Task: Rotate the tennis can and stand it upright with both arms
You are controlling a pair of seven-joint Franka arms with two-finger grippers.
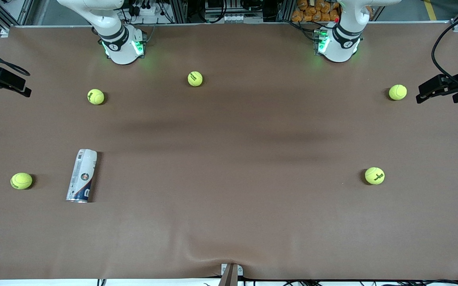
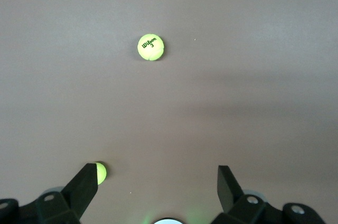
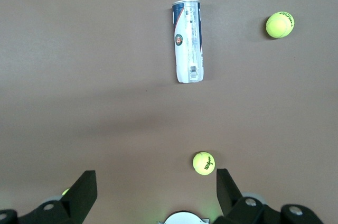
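Note:
The tennis can (image 1: 82, 175) lies on its side on the brown table, toward the right arm's end, with its silver rim nearer the front camera. It also shows in the right wrist view (image 3: 188, 42), white and navy with a small red logo. My right gripper (image 3: 155, 179) is open and empty, high over the table and well apart from the can. My left gripper (image 2: 156, 176) is open and empty, high over the left arm's end of the table. The front view shows the two arm bases and the grippers.
Several yellow-green tennis balls lie scattered: one (image 1: 21, 180) beside the can, one (image 1: 96, 96) and one (image 1: 195, 78) nearer the bases, two (image 1: 397, 92) (image 1: 374, 175) toward the left arm's end. My black grippers hang at both table ends.

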